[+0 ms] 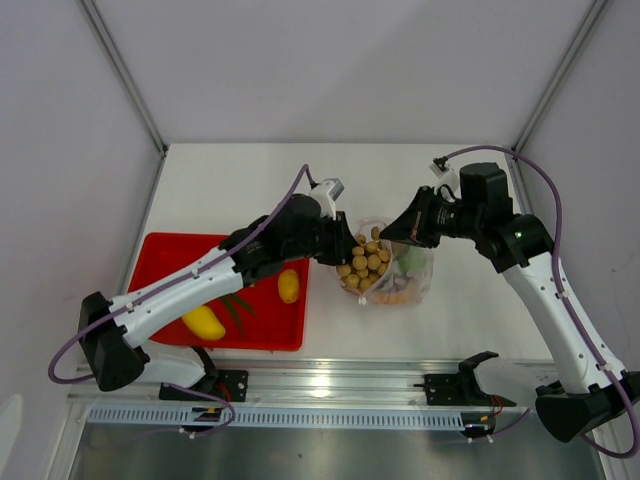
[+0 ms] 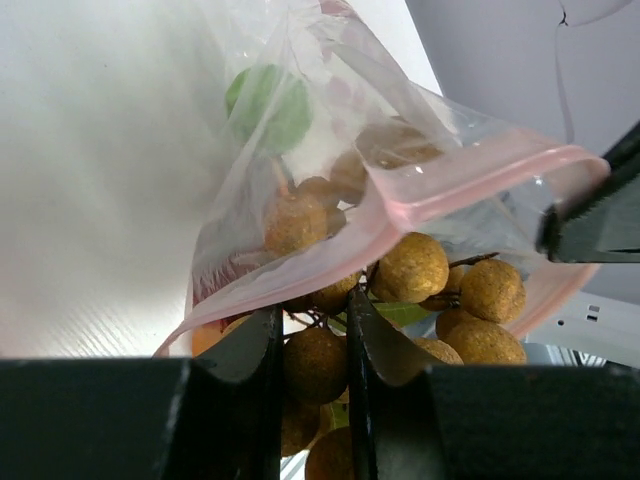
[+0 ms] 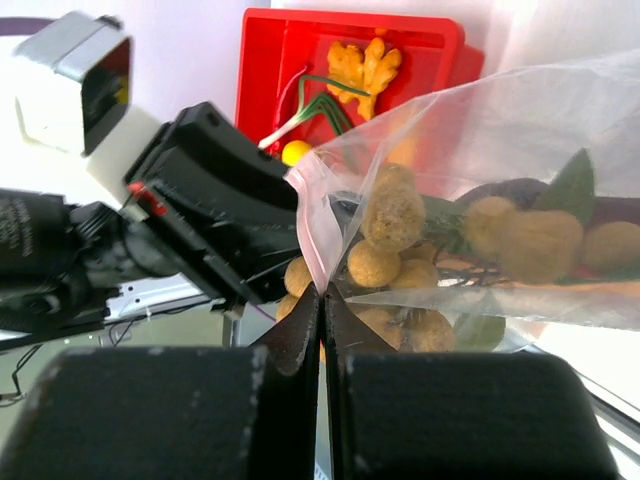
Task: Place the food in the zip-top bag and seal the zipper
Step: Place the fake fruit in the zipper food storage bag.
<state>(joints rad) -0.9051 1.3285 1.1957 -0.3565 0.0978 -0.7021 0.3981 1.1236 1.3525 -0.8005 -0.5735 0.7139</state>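
Zip-top bag (image 1: 412,278) sits mid-table, right of red tray (image 1: 160,260). Right gripper (image 3: 322,305) has its jaws pressed together on the mouth film. Left gripper (image 2: 312,338) pinches tan balls (image 2: 412,267) at the zipper (image 2: 330,263). The bunch looks only half in, so it could snag the rim, yank the film loose and spill.

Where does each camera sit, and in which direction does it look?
Top external: above and behind the bases, looking down at the table; left arm and right arm show.
Left wrist: behind its own fingers, facing the zip-top bag mouth; left gripper grips the tan balls.
Right wrist: behind its own fingers, facing the red tray; right gripper pinches the bag's edge.
Shared: both wrist views show the bag and tan balls.
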